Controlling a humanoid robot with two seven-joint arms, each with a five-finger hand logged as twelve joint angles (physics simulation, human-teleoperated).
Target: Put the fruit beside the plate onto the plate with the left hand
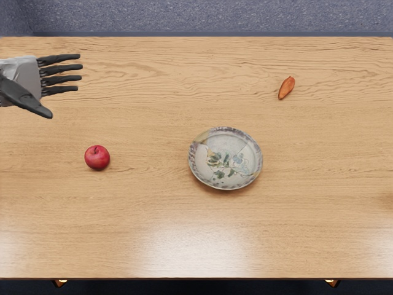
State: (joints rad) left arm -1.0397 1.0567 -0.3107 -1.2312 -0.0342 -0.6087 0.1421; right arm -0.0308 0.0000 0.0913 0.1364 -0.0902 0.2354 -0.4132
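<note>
A red apple sits on the wooden table, left of centre. To its right lies a round ceramic plate with a floral pattern, nothing on it. My left hand comes in from the left edge, well above and to the left of the apple, its fingers stretched out straight toward the right and its thumb pointing down-right. It holds nothing. The right arm is out of view.
A small orange-red elongated object, like a pepper or carrot piece, lies at the far right, up and right of the plate. The table's far edge meets a grey floor; its near edge runs along the bottom.
</note>
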